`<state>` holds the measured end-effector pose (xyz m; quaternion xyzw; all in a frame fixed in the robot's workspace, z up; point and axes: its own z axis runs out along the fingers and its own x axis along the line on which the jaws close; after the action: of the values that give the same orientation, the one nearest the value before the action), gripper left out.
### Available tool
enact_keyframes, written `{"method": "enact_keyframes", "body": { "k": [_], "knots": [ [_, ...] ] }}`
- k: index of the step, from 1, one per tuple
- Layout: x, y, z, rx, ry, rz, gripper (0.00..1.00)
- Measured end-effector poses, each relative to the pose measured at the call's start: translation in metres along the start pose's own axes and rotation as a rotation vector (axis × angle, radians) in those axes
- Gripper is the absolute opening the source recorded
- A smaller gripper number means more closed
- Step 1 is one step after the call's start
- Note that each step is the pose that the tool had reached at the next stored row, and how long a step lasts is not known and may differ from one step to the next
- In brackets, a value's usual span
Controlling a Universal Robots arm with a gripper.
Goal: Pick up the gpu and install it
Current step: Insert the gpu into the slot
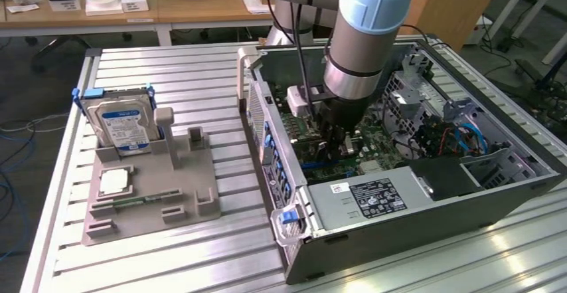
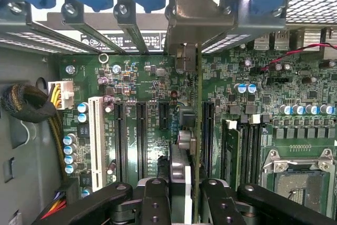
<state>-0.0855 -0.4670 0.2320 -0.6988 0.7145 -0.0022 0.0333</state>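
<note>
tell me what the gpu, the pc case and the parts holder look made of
gpu: green circuit board, seen edge-on, with a dull grey metal bracket.
pc case: dark painted sheet metal, judging by thin bent, perforated panels.
parts holder: matte grey, probably moulded or printed plastic.

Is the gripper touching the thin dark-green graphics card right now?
Touching. In the wrist view the black gripper has a finger on each side of the thin dark-green graphics card, seen edge-on, pressed against its faces above the green motherboard.
</note>
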Motion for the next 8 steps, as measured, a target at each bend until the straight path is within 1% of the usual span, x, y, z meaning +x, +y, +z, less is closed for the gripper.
{"method": "enact_keyframes", "body": {
  "k": [8],
  "knots": [
    [0.0000,0.0009,0.0018,0.0001,-0.0003,0.000,0.28]
  ]
}}
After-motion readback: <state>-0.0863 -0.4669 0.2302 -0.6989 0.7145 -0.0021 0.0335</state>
